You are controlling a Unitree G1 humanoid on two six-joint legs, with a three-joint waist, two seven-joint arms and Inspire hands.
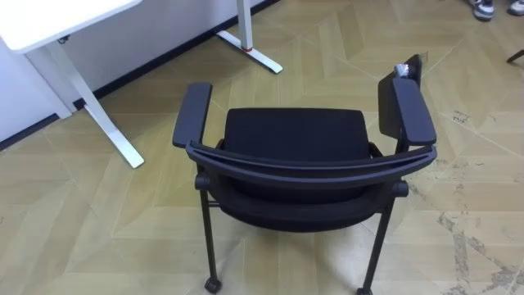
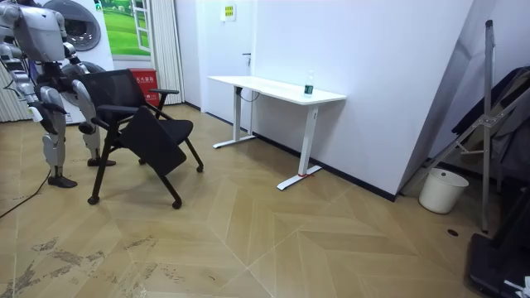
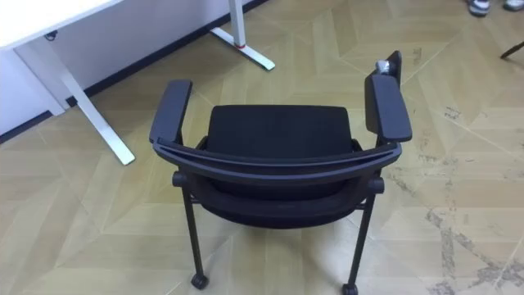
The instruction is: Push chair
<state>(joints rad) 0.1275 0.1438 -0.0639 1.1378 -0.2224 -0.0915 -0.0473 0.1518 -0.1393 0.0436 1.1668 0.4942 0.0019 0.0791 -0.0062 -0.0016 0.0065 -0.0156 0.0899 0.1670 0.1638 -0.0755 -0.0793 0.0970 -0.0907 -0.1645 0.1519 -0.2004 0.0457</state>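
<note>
At the room view's left, the robot stood just behind the black chair [image 1: 295, 156], arms reaching toward its backrest. Its hands [image 2: 86, 108] were too small to tell spread from curled. The chair stood on the wooden herringbone floor [image 1: 458, 205], near a white table [image 2: 277, 89]. From above, the seat hid its front legs.

Standing upright, the robot holds both arms lowered and bent slightly forward.

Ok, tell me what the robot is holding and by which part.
Nothing, as far as shows: the chair has no hand on its backrest or its armrests.
</note>
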